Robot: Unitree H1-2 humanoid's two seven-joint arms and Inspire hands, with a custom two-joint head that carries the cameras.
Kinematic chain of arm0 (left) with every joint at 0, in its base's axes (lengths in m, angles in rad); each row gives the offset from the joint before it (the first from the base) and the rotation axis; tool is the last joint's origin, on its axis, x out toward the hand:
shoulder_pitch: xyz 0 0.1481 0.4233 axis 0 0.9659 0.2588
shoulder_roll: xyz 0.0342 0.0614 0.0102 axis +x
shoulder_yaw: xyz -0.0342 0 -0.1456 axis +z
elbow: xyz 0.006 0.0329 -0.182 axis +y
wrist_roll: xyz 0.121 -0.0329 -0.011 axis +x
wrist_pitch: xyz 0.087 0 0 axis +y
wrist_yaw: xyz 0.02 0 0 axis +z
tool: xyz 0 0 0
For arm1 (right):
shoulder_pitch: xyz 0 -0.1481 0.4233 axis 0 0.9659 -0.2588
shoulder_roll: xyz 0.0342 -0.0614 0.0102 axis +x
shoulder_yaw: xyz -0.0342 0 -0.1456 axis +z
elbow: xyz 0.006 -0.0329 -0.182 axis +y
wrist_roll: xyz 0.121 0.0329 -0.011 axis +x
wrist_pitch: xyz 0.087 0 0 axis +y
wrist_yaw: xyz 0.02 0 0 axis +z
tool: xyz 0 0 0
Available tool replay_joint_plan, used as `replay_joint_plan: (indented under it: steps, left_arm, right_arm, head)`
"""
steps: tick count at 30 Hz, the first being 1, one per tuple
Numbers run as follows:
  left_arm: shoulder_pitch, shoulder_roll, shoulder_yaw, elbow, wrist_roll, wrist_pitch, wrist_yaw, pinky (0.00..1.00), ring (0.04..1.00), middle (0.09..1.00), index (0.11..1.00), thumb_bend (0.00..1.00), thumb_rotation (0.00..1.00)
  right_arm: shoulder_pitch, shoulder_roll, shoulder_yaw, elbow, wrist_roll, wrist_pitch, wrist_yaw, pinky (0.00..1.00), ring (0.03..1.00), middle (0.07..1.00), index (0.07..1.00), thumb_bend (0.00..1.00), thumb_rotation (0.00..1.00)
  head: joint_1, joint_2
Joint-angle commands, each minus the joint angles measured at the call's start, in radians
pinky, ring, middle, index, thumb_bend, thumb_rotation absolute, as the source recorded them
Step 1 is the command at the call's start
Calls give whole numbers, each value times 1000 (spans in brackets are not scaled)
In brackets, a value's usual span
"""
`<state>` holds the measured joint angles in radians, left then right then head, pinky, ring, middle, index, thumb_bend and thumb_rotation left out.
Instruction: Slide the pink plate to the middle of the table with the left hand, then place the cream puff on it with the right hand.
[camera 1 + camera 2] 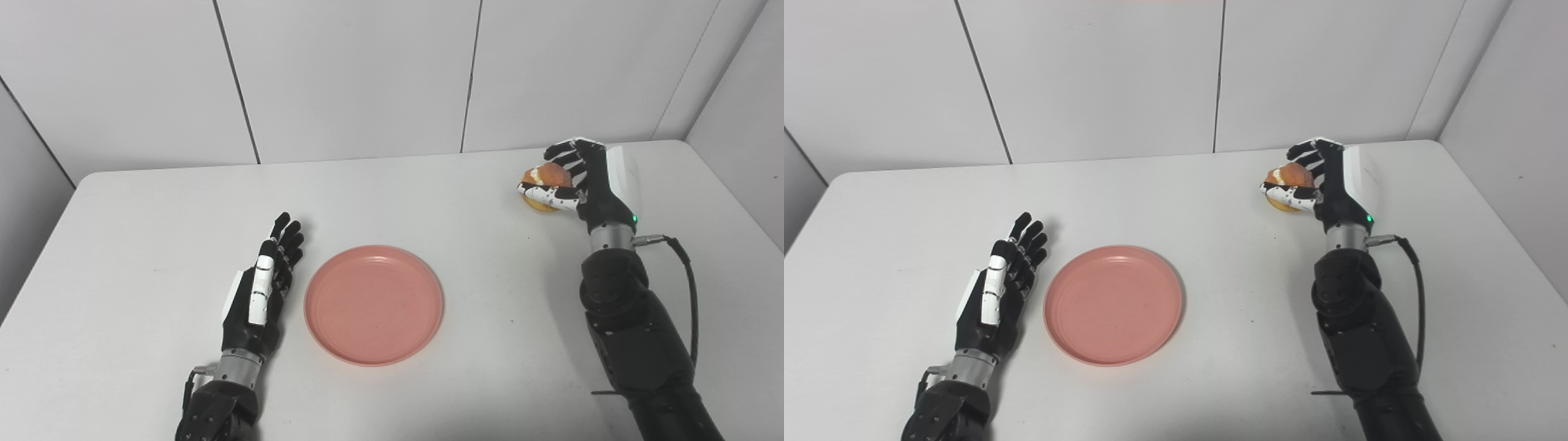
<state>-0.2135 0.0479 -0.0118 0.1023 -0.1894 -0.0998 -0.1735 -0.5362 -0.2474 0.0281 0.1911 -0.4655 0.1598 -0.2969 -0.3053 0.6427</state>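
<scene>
Pink plate (pixel 373 305) lies flat on the white worktop (pixel 153 208), round and shallow with a low raised rim, and nothing rests in it. It sits a little toward the robot's side of the worktop and roughly midway across its width.

Just to the left of the plate rests the left hand (pixel 262 294), palm edge down on the worktop, its black and white fingers (pixel 288 236) stretched out straight and close together, pointing away from the robot. This hand holds nothing, and a narrow strip of bare worktop shows between it and the plate's rim, so the two are near but apart.

Well to the right of the plate and farther from the robot is the right hand (pixel 579 180), near the back right corner of the worktop. Its fingers (pixel 1304 153) curl over the top of the cream puff (pixel 548 177) while the white, speckled thumb crosses in front of it, so the puff is wrapped on both sides. The cream puff is golden brown with a paler streak of filling showing at its upper left. Whether its underside touches the worktop or is lifted just clear cannot be told from either view. A green light glows at the right wrist, and a black cable loops from that wrist down along the dark forearm.

Behind the worktop stands a plain wall (pixel 349 73) of pale panels with dark seams.
</scene>
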Motion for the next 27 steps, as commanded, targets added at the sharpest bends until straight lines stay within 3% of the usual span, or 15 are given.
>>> replay_joint_plan:
  steps: [1,4,10,12,19,22,26,27]
  left_arm:
    - [18,1,-7,-17,11,-2,-6,1000,989,985,973,550,1000]
    - [20,1,-12,-23,12,4,-5,1000,993,988,977,554,1000]
    - [21,-6,-16,-26,19,4,5,1000,992,988,980,560,1000]
    - [22,-7,-18,-33,24,11,8,1000,993,991,983,566,1000]
    - [23,-13,-20,-43,38,27,18,1000,998,996,991,579,1000]
    - [23,-16,-20,-42,42,28,20,1000,1000,997,994,568,1000]
    - [27,-23,-23,-55,53,43,27,1000,1000,995,991,563,1000]
    - [27,-24,-23,-55,54,42,28,1000,1000,996,991,562,1000]
  right_arm:
    - [-19,8,11,-50,10,-79,2,179,386,481,503,510,0]
    - [-11,20,29,-68,21,-107,20,159,395,494,486,512,0]
    - [22,59,94,-116,11,-167,45,293,380,488,530,507,0]
    - [35,74,121,-137,-5,-175,53,237,377,466,535,506,0]
    - [83,121,182,-191,15,-221,114,248,445,459,507,513,0]
    - [103,134,205,-205,19,-240,139,232,374,463,536,505,0]
    - [129,143,242,-215,-4,-255,165,229,437,443,523,510,0]
    - [134,142,249,-214,-9,-263,169,235,395,458,535,506,0]
  head:
    - [8,0]
    - [20,1]
    - [36,7]
    - [39,9]
    - [59,16]
    - [66,16]
    - [92,17]
    - [92,17]
